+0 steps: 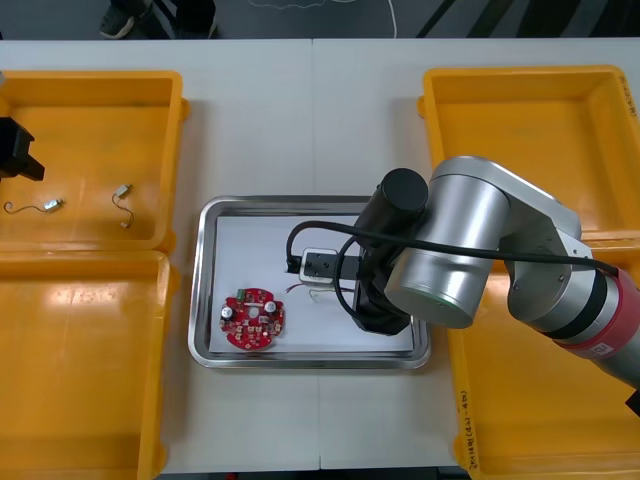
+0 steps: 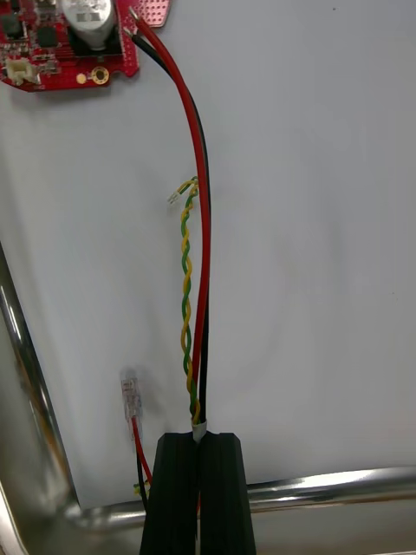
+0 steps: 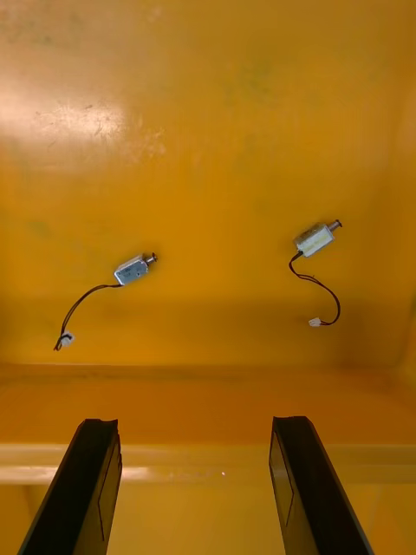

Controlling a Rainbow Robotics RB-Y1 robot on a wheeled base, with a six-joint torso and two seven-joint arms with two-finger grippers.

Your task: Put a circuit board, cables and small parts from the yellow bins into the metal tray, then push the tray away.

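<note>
Red-black-yellow cables (image 2: 205,260) in shiny metal tray (image 2: 347,486)
Your right fingers (image 2: 178,494) clamp them partway along to lay them straight; left fingers (image 3: 87,486) open over yellow bin (image 3: 208,130).

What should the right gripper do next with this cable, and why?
Probably open the right gripper: its fingers are shut on the cable, which stretches across the white floor of the metal tray up to the circuit board. The left gripper hovers open over a yellow bin.

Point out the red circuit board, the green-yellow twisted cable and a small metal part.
Red circuit board (image 1: 253,319), front view, centre.
Green-yellow twisted cable (image 2: 185,286), right wrist view, mid-length.
Small metal part (image 3: 133,270), left wrist view, body.
</note>
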